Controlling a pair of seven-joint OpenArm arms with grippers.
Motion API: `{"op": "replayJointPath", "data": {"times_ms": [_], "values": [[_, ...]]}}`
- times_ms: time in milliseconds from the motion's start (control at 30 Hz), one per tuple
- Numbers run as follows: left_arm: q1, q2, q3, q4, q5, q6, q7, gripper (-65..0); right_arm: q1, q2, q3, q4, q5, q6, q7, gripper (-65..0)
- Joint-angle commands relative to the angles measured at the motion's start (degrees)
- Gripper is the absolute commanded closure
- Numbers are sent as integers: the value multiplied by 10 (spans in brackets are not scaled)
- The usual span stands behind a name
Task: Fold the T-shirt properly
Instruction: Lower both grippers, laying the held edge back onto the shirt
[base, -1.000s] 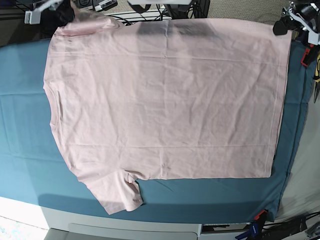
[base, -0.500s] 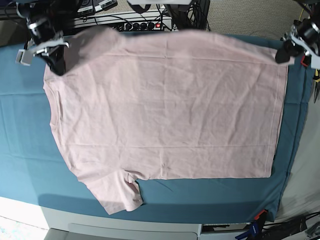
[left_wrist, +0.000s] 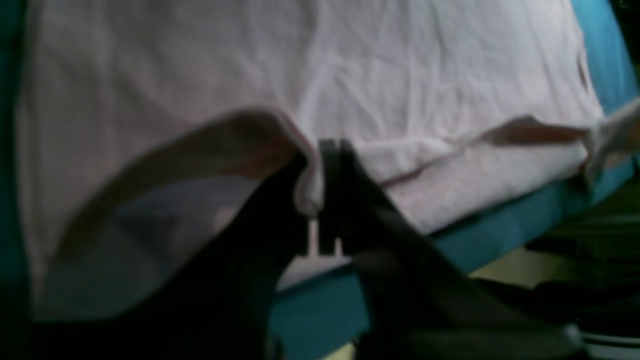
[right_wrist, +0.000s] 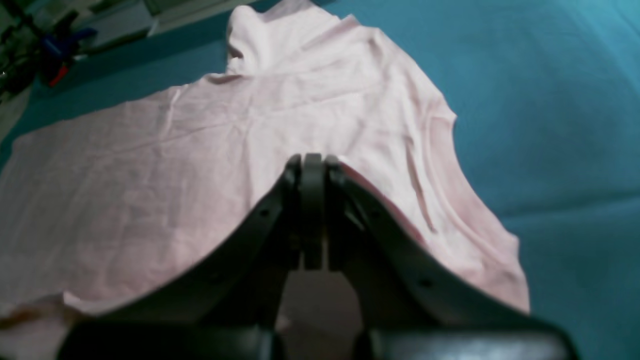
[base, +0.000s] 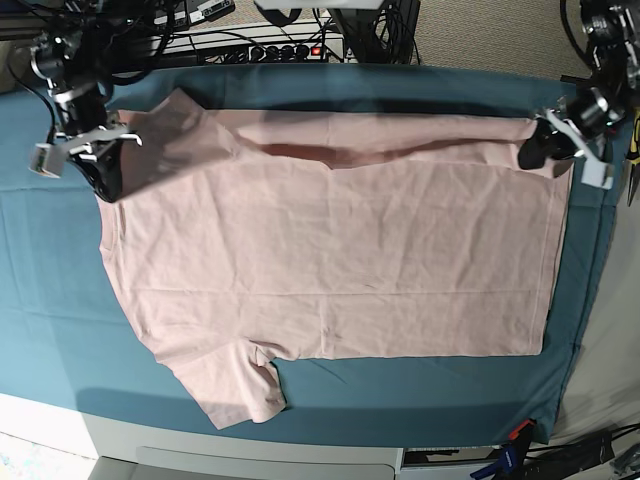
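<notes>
I'm looking at the near sleeve first: it is lying flat by the front table edge, and the T-shirt (base: 330, 260) is spreading plain side up across the teal cloth (base: 40, 280). At the far side I'm pinching the shoulder with the right gripper (base: 100, 170) and the hem corner with the left gripper (base: 540, 150), both clamped tight on fabric. I'm folding the far edge toward me; I judge both ends need to travel level, so the crease runs straight.

The T-shirt (base: 330, 260) lies flat on the desk (base: 40, 300). Its far edge is folded over, with one claw (base: 105, 175) at each far corner (base: 540, 150).
</notes>
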Motion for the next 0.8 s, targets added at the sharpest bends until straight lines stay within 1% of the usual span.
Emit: {"op": "replayJointPath", "data": {"times_ms": [0, 67, 167, 267, 333, 433, 500, 633, 700, 767], "values": [[-8, -11, 2, 7, -4, -3, -13, 0, 2, 8, -10, 9, -1, 2, 28, 0], [-14, -11, 6, 7, 0, 4, -13, 0, 2, 7, -34, 9, -30, 2, 36, 0], [-17, -14, 5, 7, 19, 30, -28, 0, 2, 7, -63, 9, -66, 2, 42, 0], [-17, -21, 5, 7, 54, 48, -59, 0, 2, 7, -79, 8, -107, -29, 60, 0], [-21, -23, 5, 7, 64, 60, -67, 0, 4, 7, -79, 5, -128, -52, 69, 0], [-30, -22, 6, 7, 71, 61, -68, 0, 7, 7, -78, -5, -153, -92, 80, 0], [-38, -22, 6, 7, 71, 61, -68, 0, 12, 7, -78, -14, -162, -111, 80, 0], [-50, -22, 6, 7, 85, 65, -69, 0, 26, 7, -78, -40, -181, -129, 91, 0], [-54, -22, 6, 7, 92, 90, -69, 0, 33, 7, -78, -57, -181, -133, 92, 0], [-55, -22, 6, 7, 101, 101, -73, 0, 41, 7, -78, -76, -181, -133, 92, 0]]}}
